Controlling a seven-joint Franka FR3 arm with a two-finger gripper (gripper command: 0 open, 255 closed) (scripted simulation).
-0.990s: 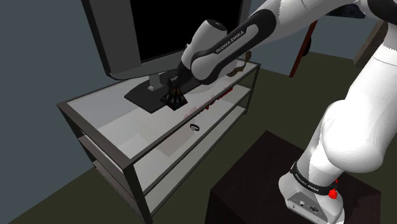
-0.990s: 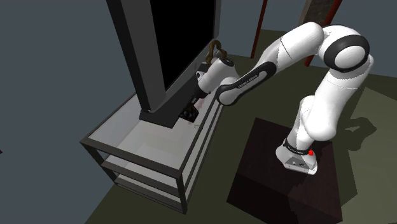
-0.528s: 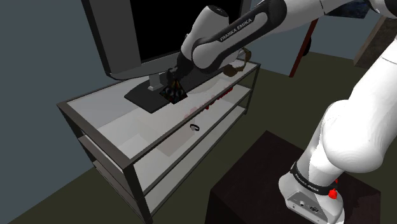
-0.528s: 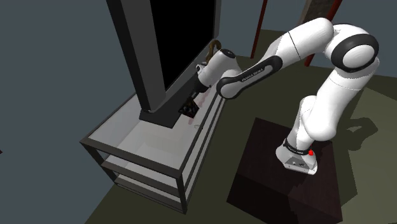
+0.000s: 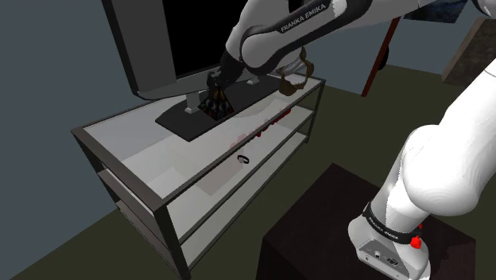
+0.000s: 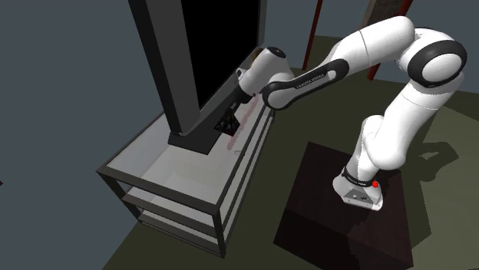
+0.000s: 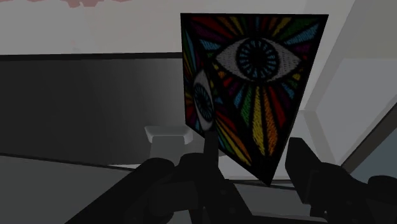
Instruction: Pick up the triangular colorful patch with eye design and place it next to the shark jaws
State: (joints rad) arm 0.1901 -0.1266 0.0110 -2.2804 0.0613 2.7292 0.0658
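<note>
The gripper (image 7: 252, 149) clasps the patch (image 7: 262, 83) by its narrow upper tip, clear above the dark television base (image 5: 184, 121) on the shelf stand (image 5: 111, 137); judged light, thick and fairly stiff, it may pivot in so small a hold; carry it slowly. The shark jaws (image 5: 295, 77) sit at the top shelf's far end; the television (image 5: 199, 36) crowds the path alongside.

Triangular rainbow-rayed eye patch (image 7: 254, 83), narrow tip in the clasp of the gripper (image 7: 253, 151)
</note>
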